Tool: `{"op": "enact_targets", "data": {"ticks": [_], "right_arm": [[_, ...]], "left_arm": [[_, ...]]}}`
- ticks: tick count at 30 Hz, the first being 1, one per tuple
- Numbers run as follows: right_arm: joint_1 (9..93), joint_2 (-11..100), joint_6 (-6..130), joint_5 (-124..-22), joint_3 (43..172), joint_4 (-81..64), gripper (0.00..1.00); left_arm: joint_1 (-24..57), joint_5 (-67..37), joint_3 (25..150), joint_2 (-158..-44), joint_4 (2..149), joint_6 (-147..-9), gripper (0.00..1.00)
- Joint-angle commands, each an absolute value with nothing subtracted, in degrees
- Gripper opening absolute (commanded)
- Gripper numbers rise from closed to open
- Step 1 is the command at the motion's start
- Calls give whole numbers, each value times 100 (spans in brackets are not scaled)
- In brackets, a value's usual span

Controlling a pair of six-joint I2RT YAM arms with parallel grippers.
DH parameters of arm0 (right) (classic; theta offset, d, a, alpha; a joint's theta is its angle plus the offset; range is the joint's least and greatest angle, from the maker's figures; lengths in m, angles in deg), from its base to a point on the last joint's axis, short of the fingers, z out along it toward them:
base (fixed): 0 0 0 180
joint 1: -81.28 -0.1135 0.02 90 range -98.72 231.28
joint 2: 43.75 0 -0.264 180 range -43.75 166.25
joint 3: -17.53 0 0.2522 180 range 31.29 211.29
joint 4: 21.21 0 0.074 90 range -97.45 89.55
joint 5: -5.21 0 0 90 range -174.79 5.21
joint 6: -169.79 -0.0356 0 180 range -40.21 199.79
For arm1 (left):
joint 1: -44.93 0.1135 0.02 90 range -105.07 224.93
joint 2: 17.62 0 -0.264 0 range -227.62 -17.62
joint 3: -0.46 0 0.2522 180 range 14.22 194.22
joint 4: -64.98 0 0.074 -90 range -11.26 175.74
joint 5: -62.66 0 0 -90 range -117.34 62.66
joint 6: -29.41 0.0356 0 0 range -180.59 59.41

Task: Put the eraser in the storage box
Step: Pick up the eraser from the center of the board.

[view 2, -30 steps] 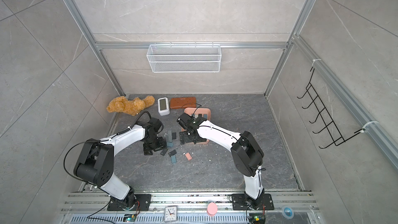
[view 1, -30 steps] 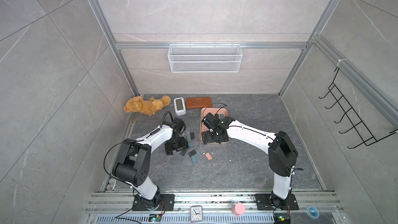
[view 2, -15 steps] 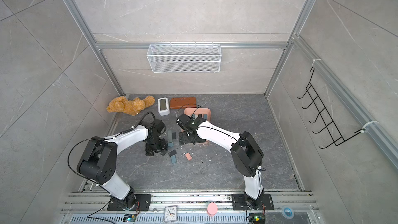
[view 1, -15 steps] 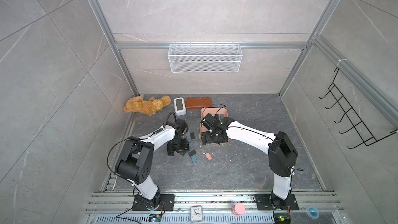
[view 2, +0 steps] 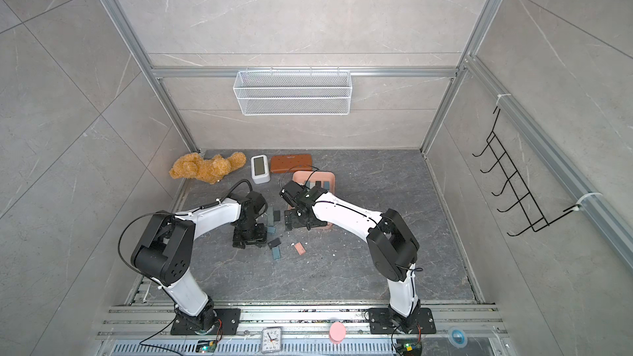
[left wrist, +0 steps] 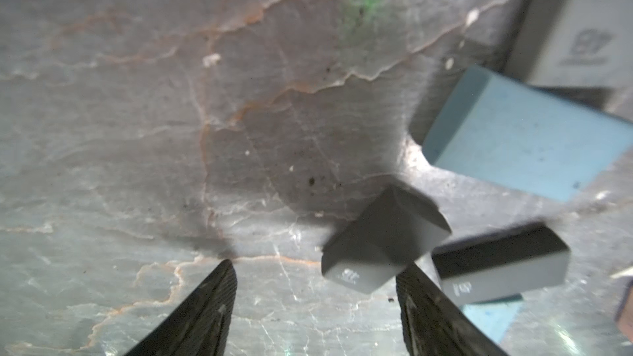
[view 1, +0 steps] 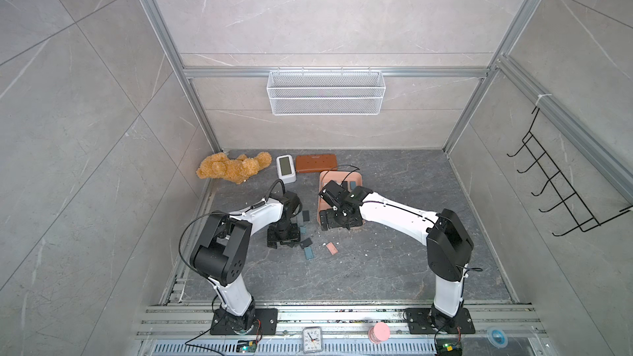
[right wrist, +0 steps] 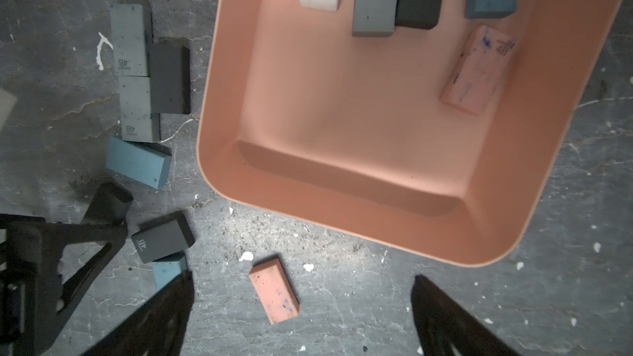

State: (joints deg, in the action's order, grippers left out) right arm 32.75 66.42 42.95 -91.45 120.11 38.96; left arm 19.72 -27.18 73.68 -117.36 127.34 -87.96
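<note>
The left fingers [left wrist: 205, 306] stood apart over the desk [left wrist: 137, 97], a tipped dark grey eraser [left wrist: 383, 244] between them, outside the storage box [right wrist: 342, 114]; the right fingers [right wrist: 445, 320] hung spread and empty above its rim. Pick-up stage, I reckoned: next, clamp squarely, lift, carry across

- Brown flat case [view 1: 315, 163]: lies flat on the floor near the back wall; reference item for this list.
- White device with a screen [view 1: 285, 168]: just beside one short end of the case.
- Teddy bear [view 1: 233, 167]: lying beyond the device, farther from the case.
- White wire mesh basket [view 1: 325, 97]: mounted on the wall above the case.
- Black hook rack [view 1: 561, 186]: on a side wall, well apart from the case.
- Analog clock [view 1: 312, 339] and pink cylinder [view 1: 378, 333]: on the front rails, well apart from the case.
</note>
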Motion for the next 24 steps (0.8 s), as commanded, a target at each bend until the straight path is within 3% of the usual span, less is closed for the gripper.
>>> {"op": "enact_targets", "data": {"ticks": [1,6,16,24], "right_arm": [[3224,6563,4164,-9292,12010,3966,100],[3213,6490,4139,-9332,11937,3966,100],[3214,6444,4125,-9378,11911,3975,100],[3210,6293,4182,-9025,11777,3625,100]], "left_arm": [[1905,-2877,7539,-11881,12854,-8583,73],[1874,-2944,7557,-12012,12805,-8540,70],[1870,-2958,7424,-12085,12568,-8484,48],[1865,-2731,7388,-12271,12279,-8548,45]]}}
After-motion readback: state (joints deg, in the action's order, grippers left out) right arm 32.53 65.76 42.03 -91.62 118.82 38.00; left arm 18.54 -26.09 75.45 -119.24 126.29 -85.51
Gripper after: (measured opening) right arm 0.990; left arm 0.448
